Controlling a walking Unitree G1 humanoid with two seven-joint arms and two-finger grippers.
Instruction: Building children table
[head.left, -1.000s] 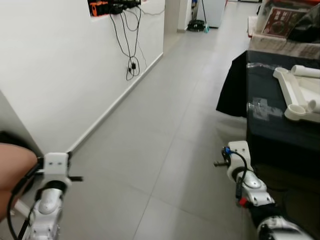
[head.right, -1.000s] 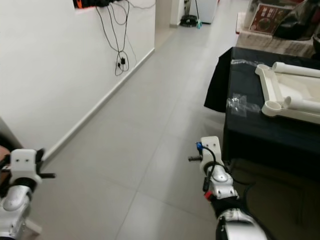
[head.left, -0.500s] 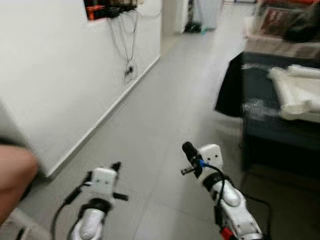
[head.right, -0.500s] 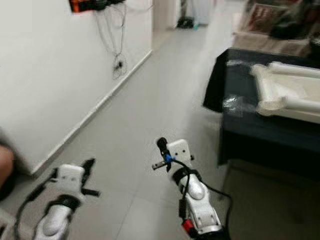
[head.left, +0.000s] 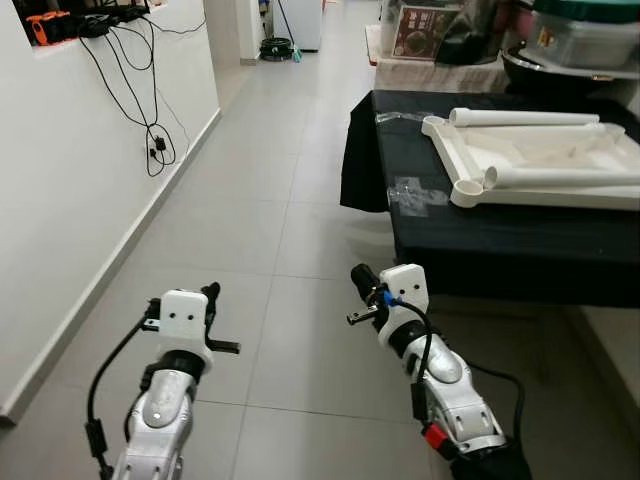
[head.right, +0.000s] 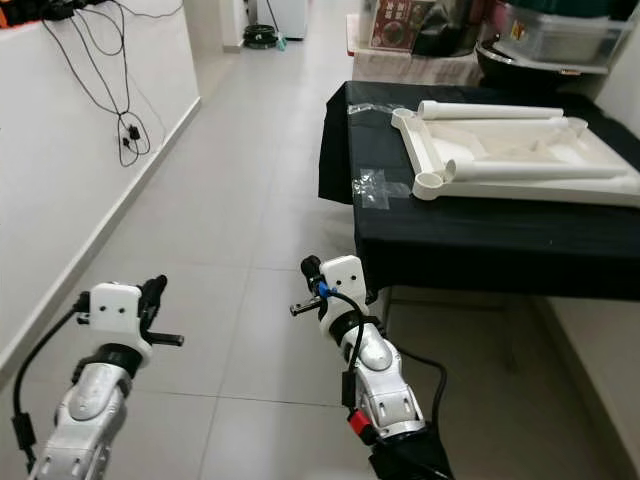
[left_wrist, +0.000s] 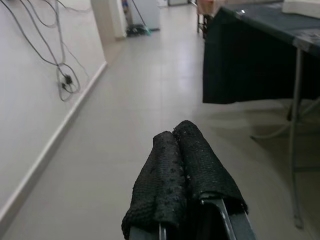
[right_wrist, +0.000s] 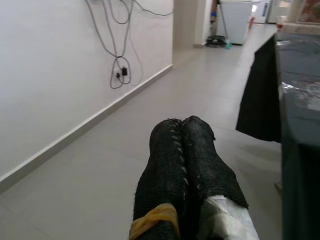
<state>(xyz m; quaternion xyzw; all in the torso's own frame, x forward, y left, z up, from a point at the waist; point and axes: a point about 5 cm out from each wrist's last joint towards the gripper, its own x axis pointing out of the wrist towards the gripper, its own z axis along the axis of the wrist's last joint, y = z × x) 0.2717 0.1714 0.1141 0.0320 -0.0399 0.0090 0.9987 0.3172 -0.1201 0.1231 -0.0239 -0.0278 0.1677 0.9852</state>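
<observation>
A white children's table top (head.left: 545, 150) lies upside down on a black-draped table (head.left: 480, 245) at the right. One white tube leg (head.left: 525, 117) rests along its far rim and another (head.left: 565, 177) lies along its near rim, beside a round socket (head.left: 468, 188). Both my arms reach forward high over the tiled floor, short of the black table. My left gripper (left_wrist: 174, 134) is shut with nothing in it, as is my right gripper (right_wrist: 182, 121). From the head camera, the right gripper (head.left: 360, 275) is nearer the table's front left corner and the left gripper (head.left: 210, 292) is further left.
A white wall (head.left: 60, 180) runs along the left, with hanging cables (head.left: 150, 110) and a skirting board. Grey floor tiles (head.left: 270, 200) stretch ahead down a corridor. Boxes and containers (head.left: 440, 30) stand behind the black table. A crumpled clear film (head.left: 412, 192) lies on the cloth.
The view has swung right, bringing the black table and white top nearer the middle. Both arms now sit closer together in front of me. The person's arm at the left edge has gone from view.
</observation>
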